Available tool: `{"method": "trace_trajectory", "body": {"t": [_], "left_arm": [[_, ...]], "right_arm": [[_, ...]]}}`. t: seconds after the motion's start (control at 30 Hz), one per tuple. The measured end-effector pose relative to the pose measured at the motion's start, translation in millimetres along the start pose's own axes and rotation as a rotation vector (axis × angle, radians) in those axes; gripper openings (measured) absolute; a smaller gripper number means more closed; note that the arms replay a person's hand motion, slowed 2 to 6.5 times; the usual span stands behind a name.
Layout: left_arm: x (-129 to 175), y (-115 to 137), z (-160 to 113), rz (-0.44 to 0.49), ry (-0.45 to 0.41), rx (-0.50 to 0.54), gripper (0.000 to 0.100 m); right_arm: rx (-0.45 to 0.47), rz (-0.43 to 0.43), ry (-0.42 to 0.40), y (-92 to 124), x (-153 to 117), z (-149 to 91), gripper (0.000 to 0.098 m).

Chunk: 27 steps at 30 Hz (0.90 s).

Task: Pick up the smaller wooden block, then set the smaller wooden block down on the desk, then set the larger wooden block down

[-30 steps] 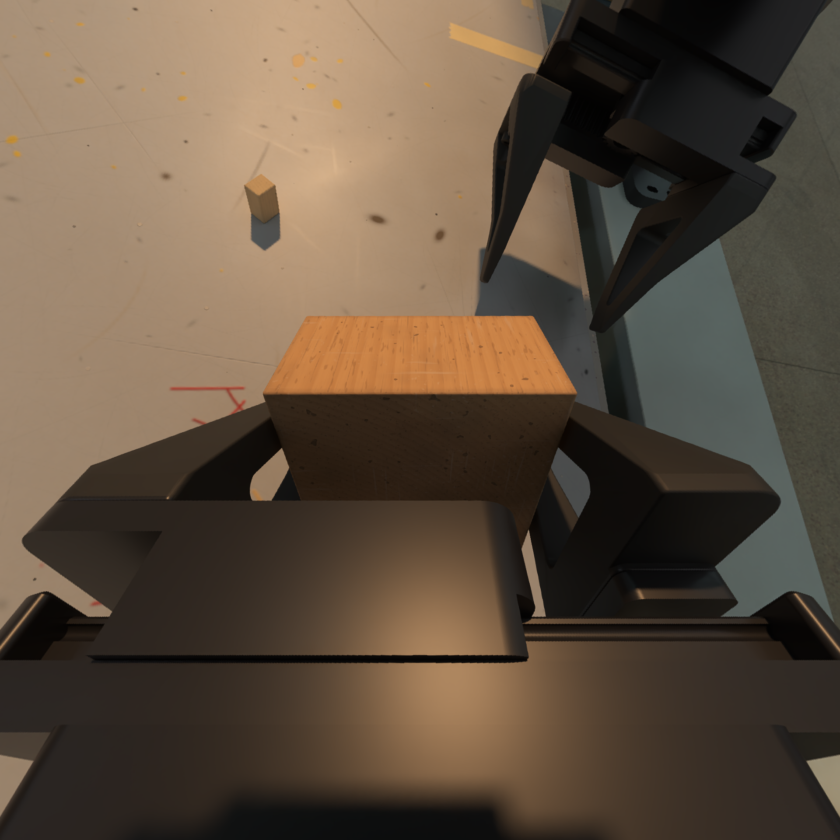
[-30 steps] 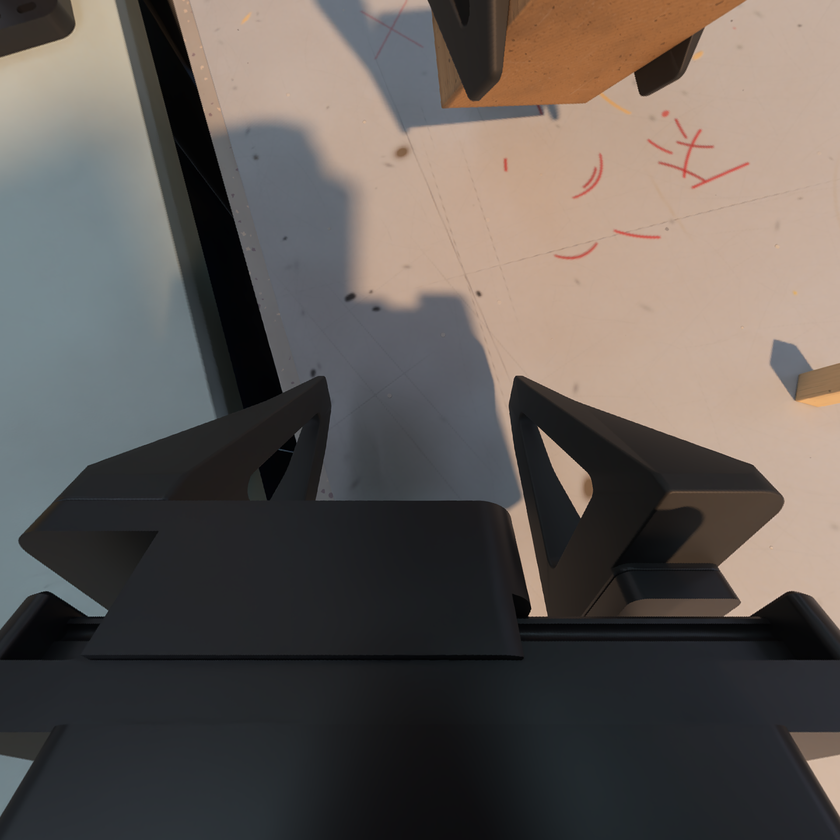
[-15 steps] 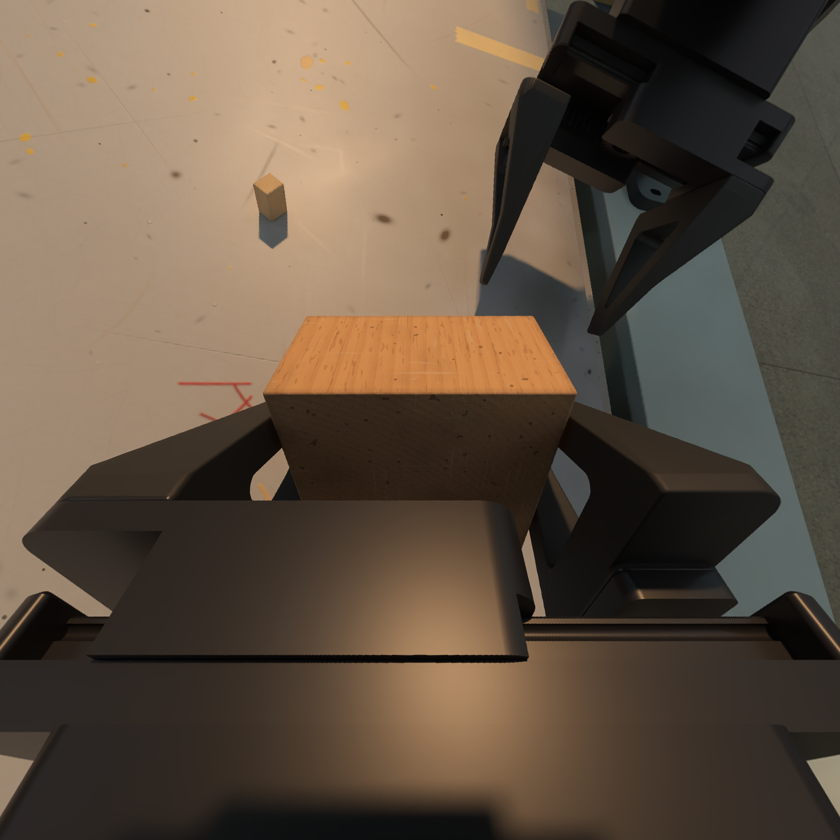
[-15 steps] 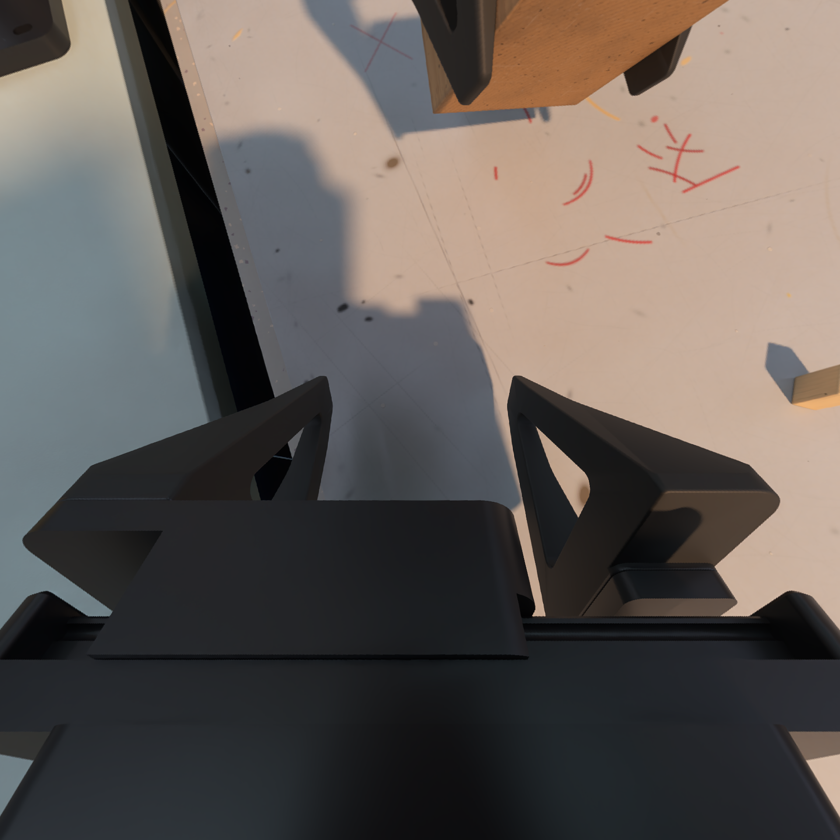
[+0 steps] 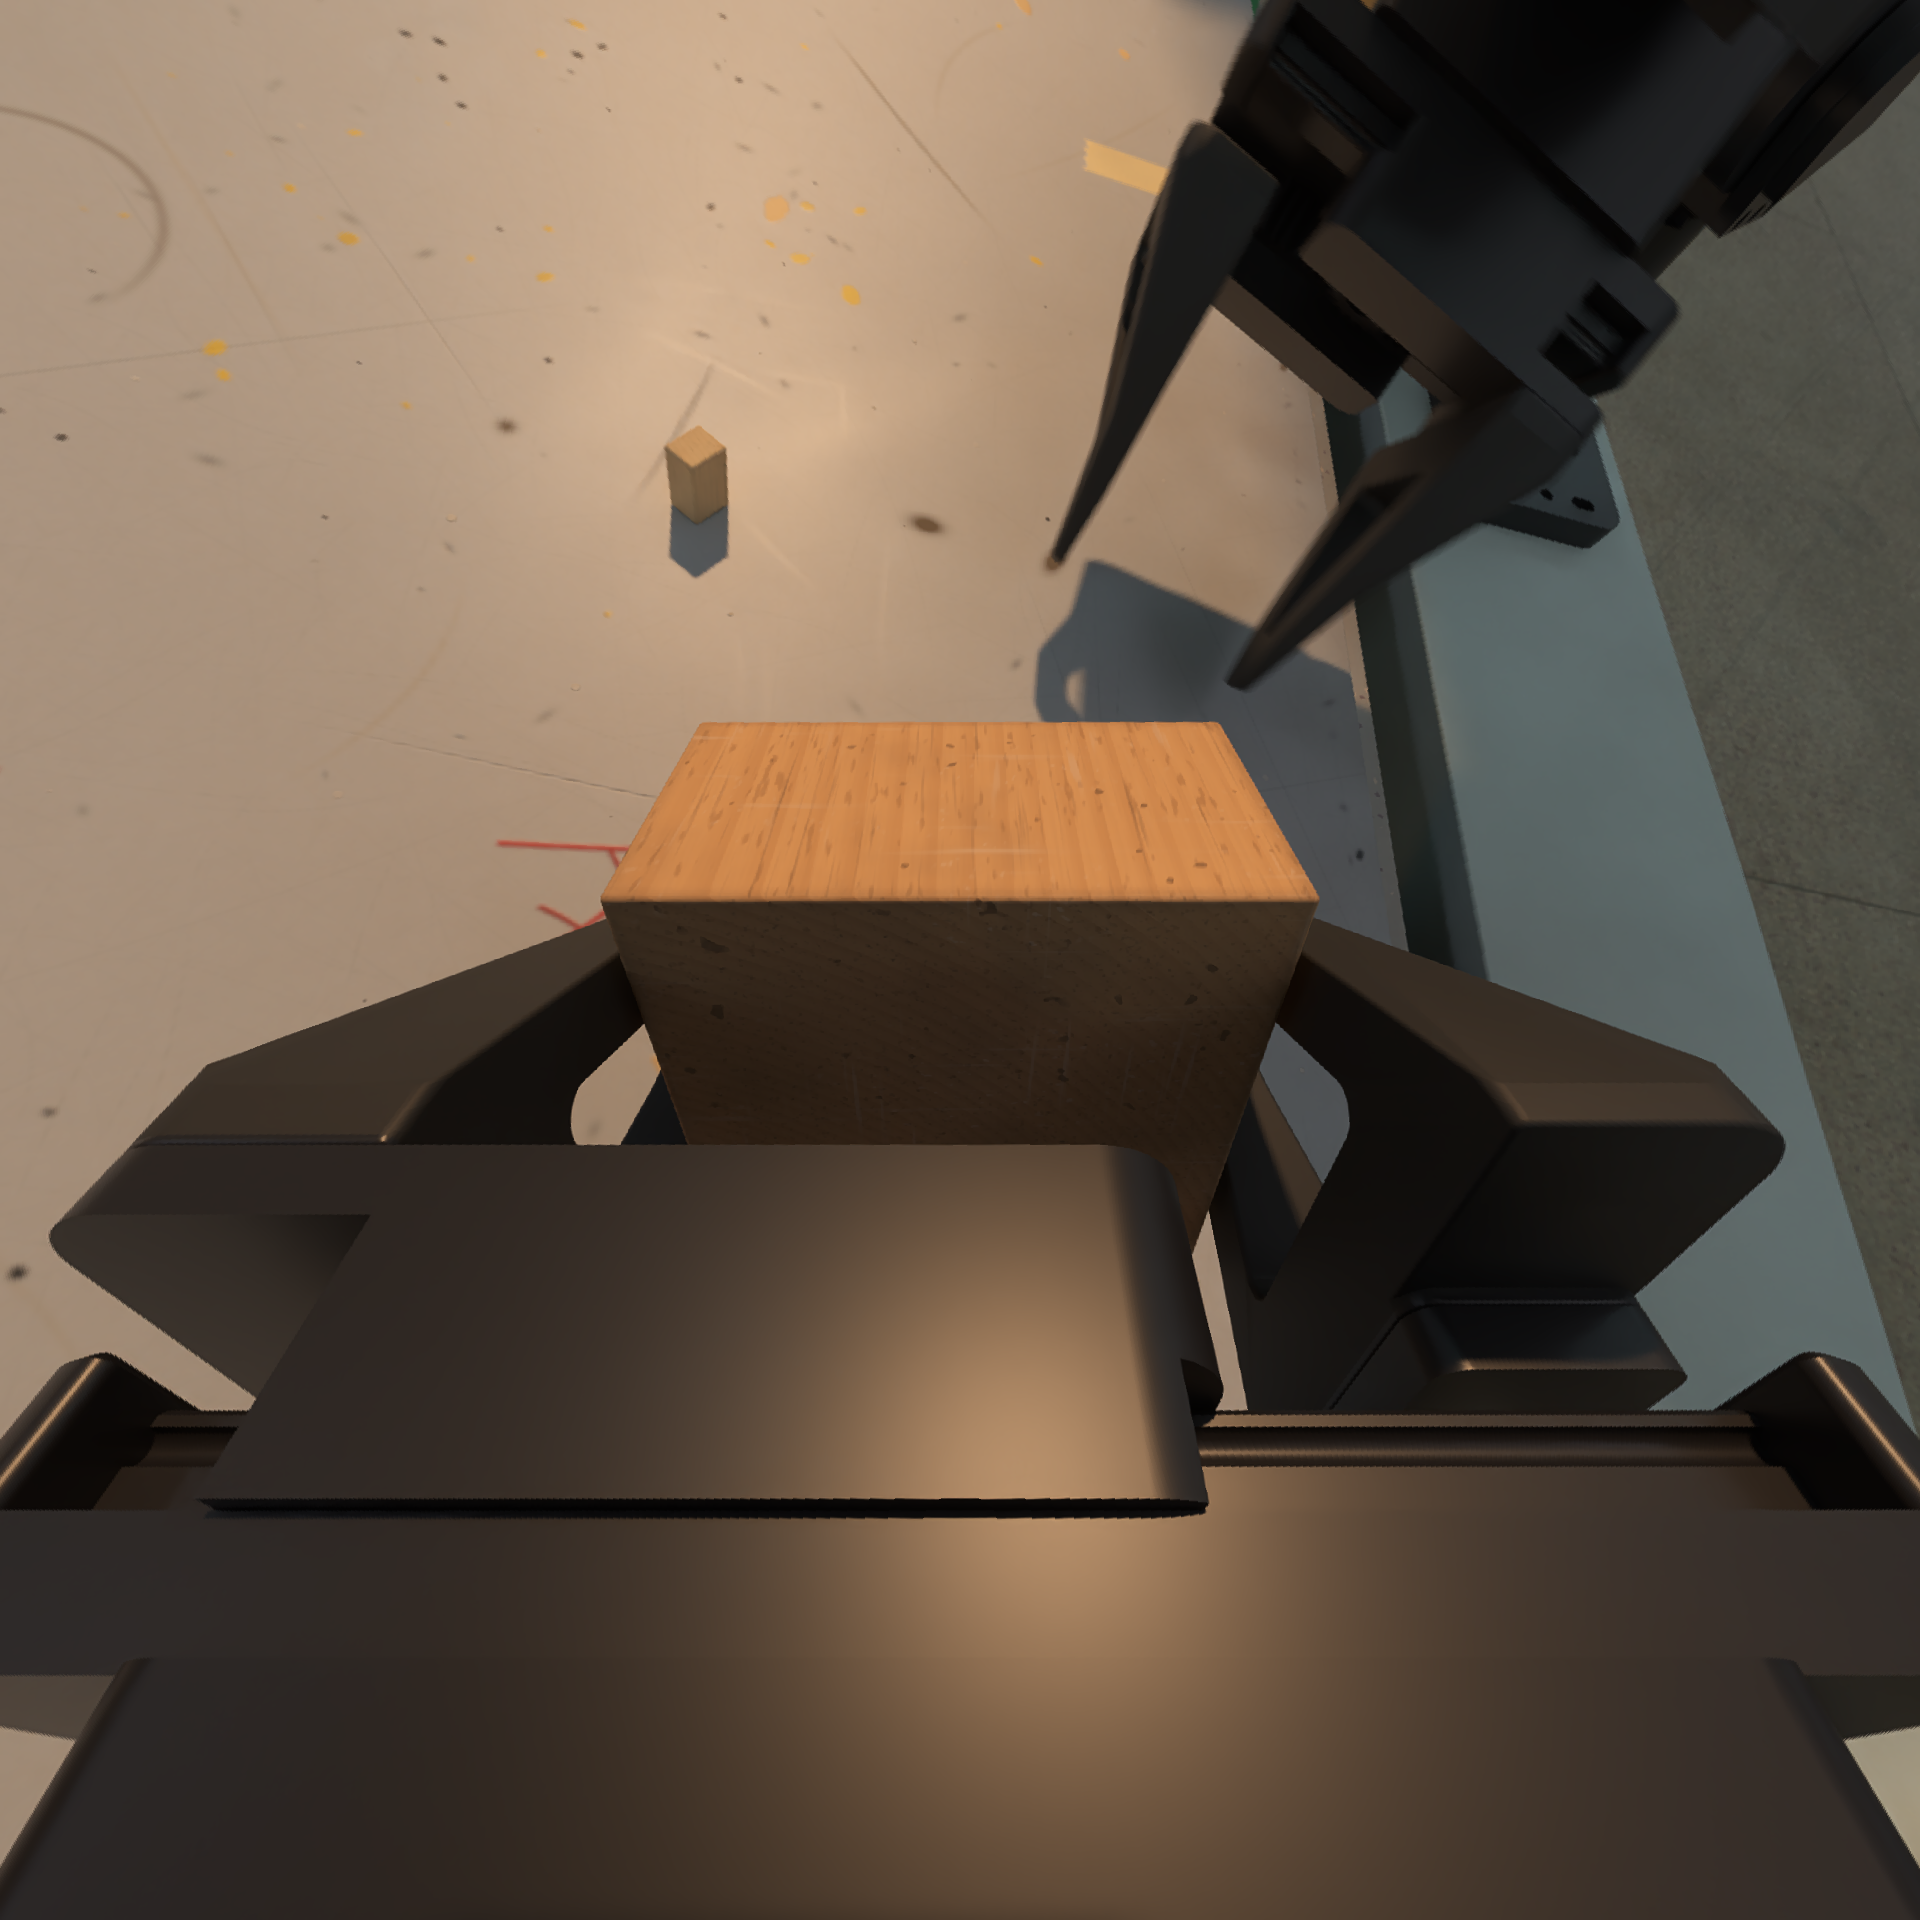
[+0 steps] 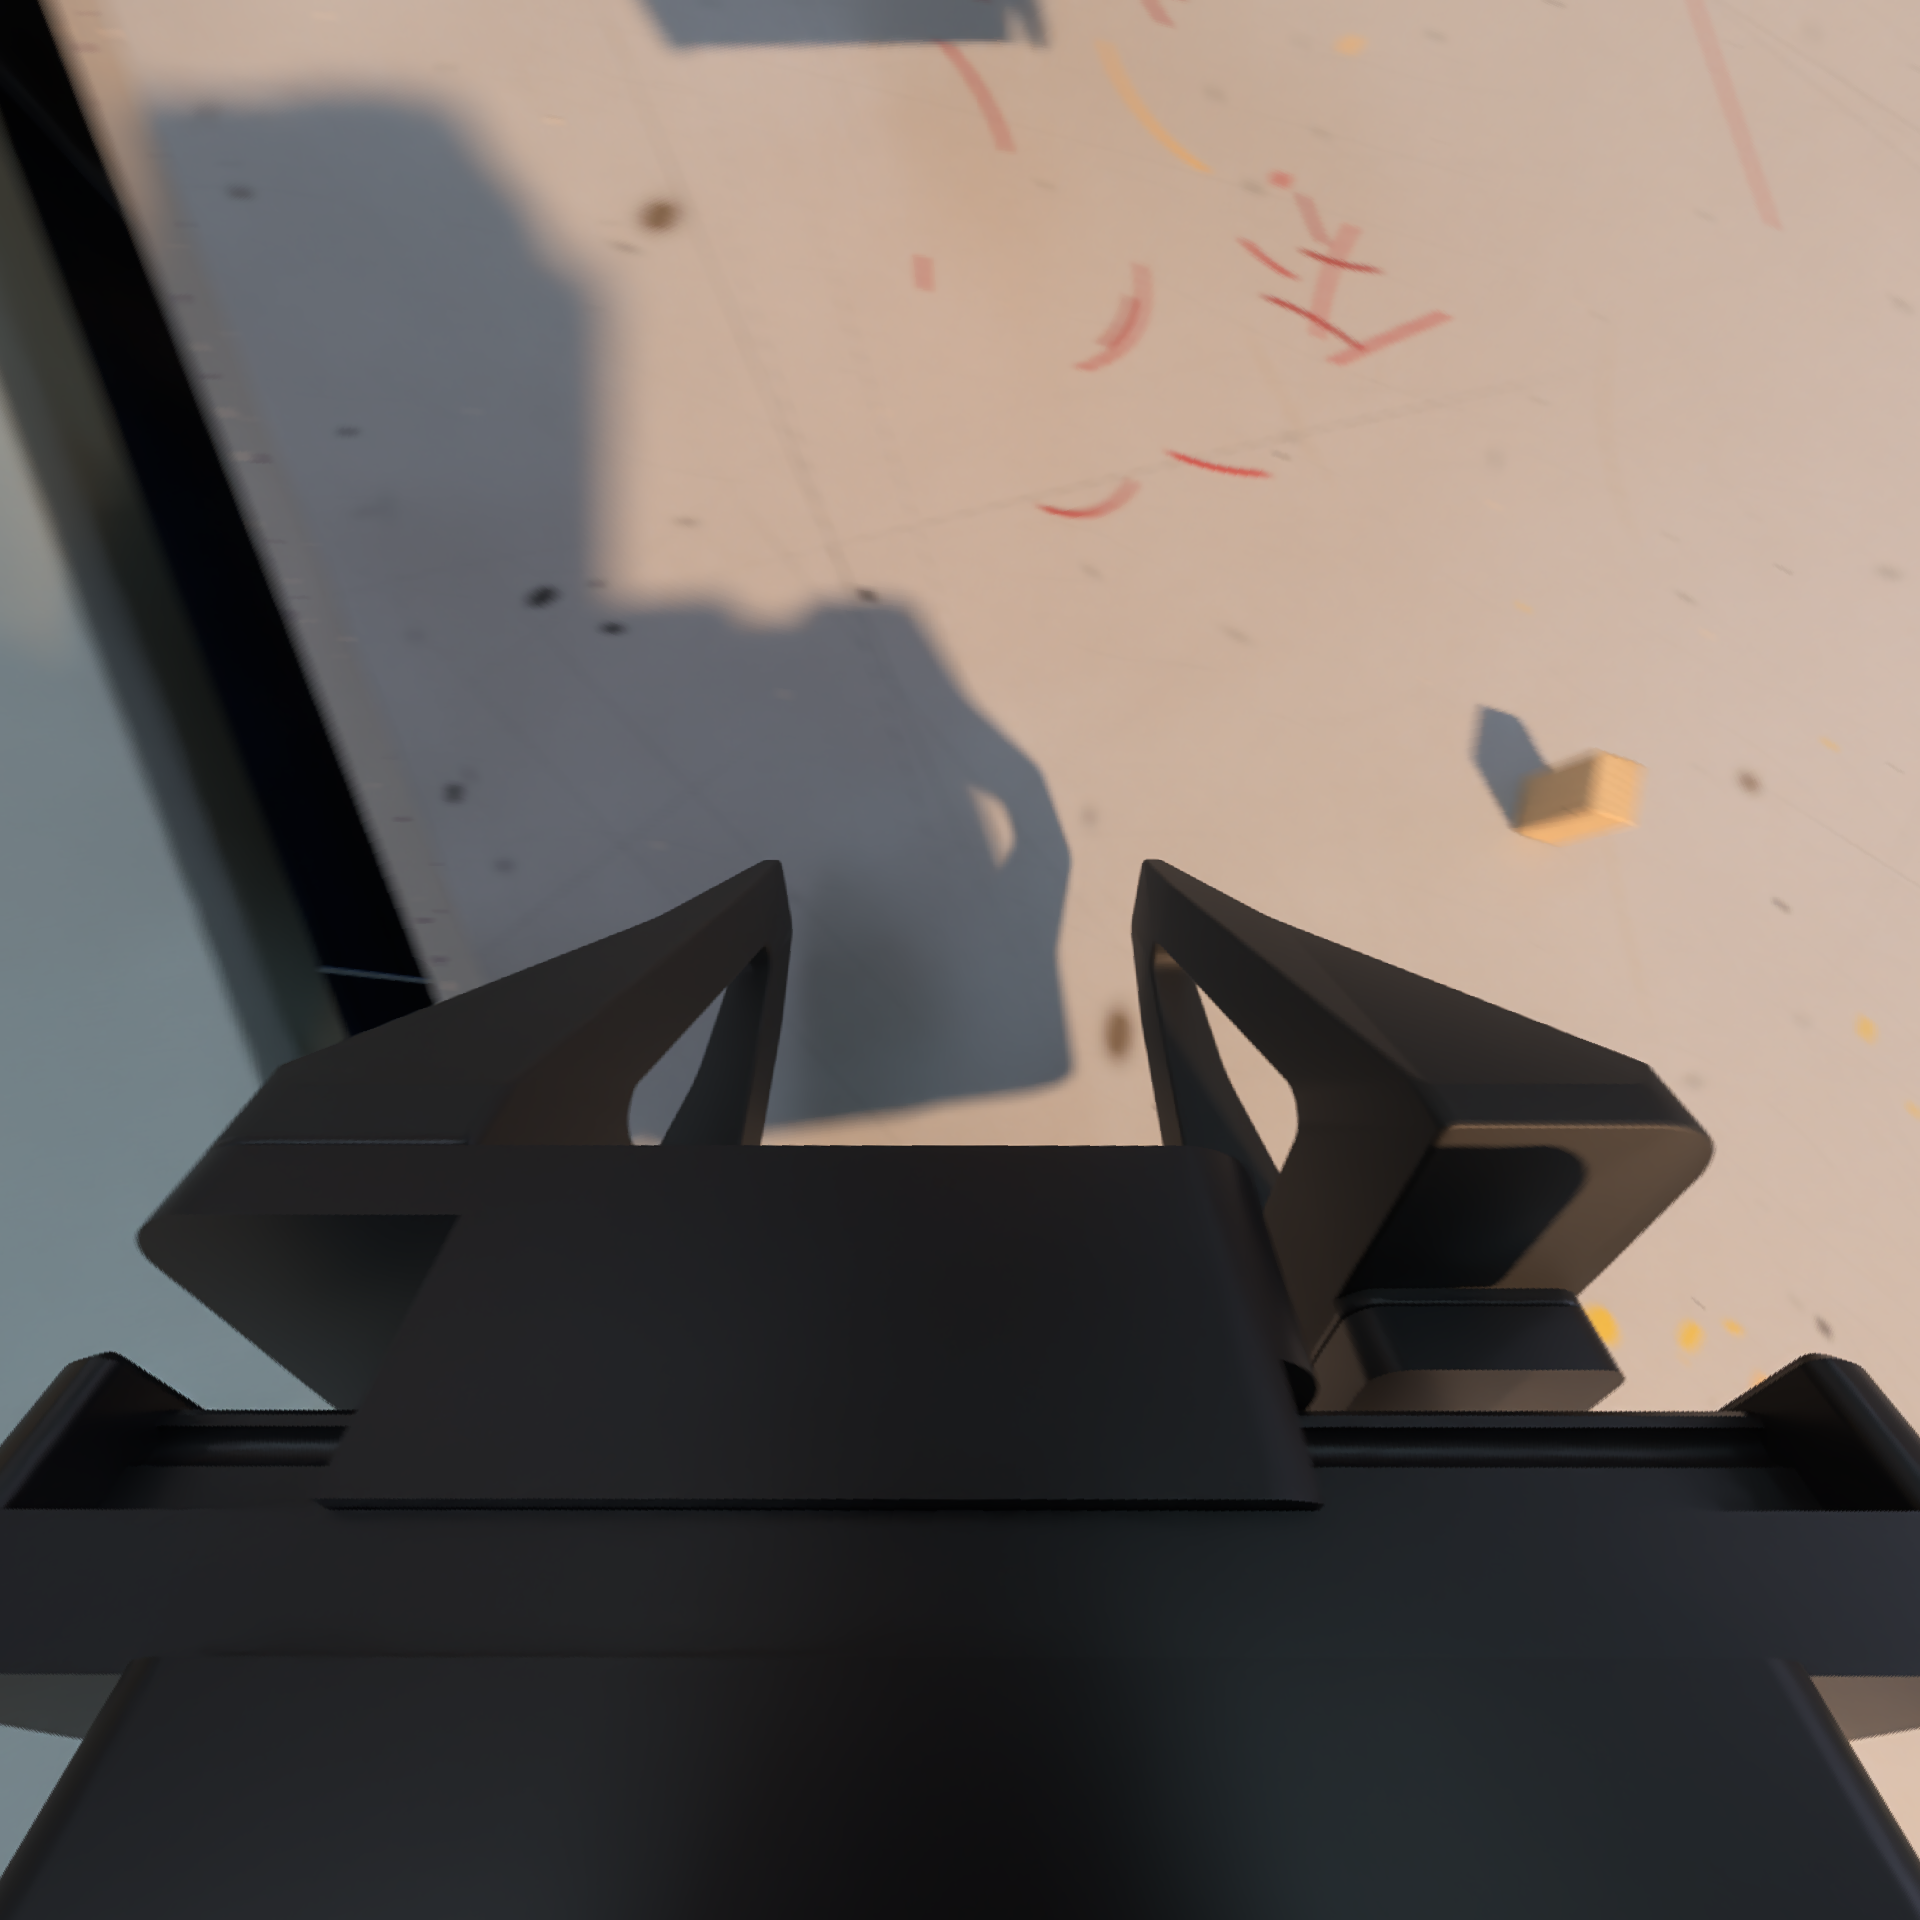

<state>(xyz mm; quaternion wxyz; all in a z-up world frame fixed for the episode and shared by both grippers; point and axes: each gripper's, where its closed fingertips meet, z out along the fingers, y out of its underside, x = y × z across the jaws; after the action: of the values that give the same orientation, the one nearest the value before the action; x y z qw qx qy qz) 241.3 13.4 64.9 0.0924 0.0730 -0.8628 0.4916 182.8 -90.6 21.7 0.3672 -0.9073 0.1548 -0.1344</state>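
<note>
Wooden and orange-brown, the larger wooden block point(image 5: 956, 914) sits clamped in the left end effector point(image 5: 956, 997) at frame centre, above the beige tabletop point(image 5: 312, 644). Upper right, the right end effector point(image 5: 1153, 613) hangs with fingers apart and empty beside the tabletop's dark edge point(image 5: 1382, 790). The smaller wooden block point(image 5: 695, 473) stands alone toward upper centre, bare tabletop all around it.
</note>
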Motion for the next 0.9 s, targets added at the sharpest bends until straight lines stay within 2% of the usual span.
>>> {"method": "trace_trajectory", "body": {"t": [0.17, 0.33, 0.57, 0.9], "left_arm": [[-3.7, -2.5, -8.3, -0.002, -0.023, 0.030, 0.066], [-7.1, -3.7, -13.4, -0.002, -0.044, 0.047, 0.066], [-9.3, -4.0, -15.6, -0.007, -0.051, 0.057, 0.066], [-9.7, -0.9, -14.1, -0.024, -0.042, 0.051, 0.066]], "right_arm": [[0.001, 0.132, 0.101, 6.8, 45.9, -7.1, 0.0426], [0.008, 0.239, 0.105, 7.5, 74.2, 1.6, 0.0365], [-0.017, 0.268, 0.113, 6.4, 93.2, 21.7, 0.0318], [-0.053, 0.275, 0.157, 0.7, 108.9, 30.1, 0.0306]]}}
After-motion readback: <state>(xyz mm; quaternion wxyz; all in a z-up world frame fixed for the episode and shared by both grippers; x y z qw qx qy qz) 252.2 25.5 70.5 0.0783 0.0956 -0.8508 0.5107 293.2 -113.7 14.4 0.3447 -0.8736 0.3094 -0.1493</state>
